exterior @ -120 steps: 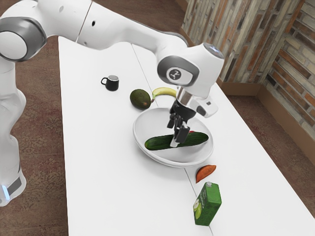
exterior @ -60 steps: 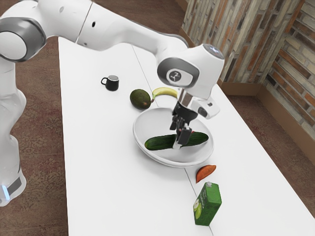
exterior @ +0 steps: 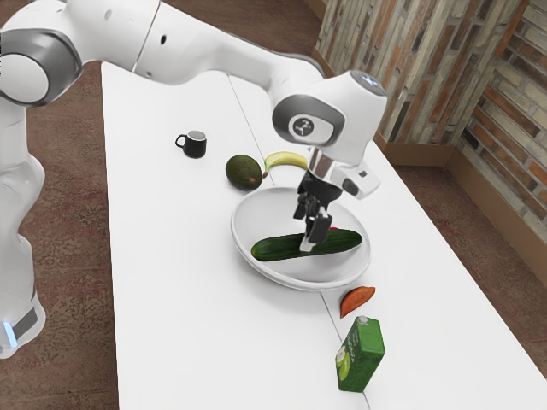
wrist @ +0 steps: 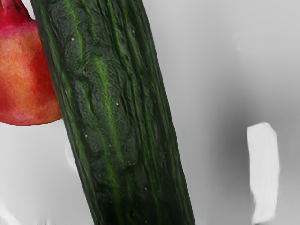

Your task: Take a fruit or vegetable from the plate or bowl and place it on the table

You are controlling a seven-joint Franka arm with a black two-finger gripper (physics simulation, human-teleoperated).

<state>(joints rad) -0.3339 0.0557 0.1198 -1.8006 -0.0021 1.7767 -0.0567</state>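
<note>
At the exterior view's far left and upper left is the white robot arm (exterior: 201,43) with grey joint covers. Next, in the upper left, a black mug with a pale interior (exterior: 195,145) stands on the long white table (exterior: 171,282). To its right lie a dark green, rough-skinned avocado (exterior: 243,172) and a curved yellow banana (exterior: 285,160). At the centre sits a round, wide white bowl (exterior: 249,214). The task's thing, a long dark green cucumber (exterior: 275,248), lies across the inside of the bowl. The black two-finger gripper (exterior: 313,231) is low at the cucumber's middle; I cannot tell whether its jaws are released or clenched. A red-orange pomegranate (wrist: 26,75) is beside the cucumber, partly hidden by it. Right of centre, below the bowl's rim, lies an orange-red tapered piece (exterior: 357,300); near it, lower right, stands a green drink carton (exterior: 361,354).
</note>
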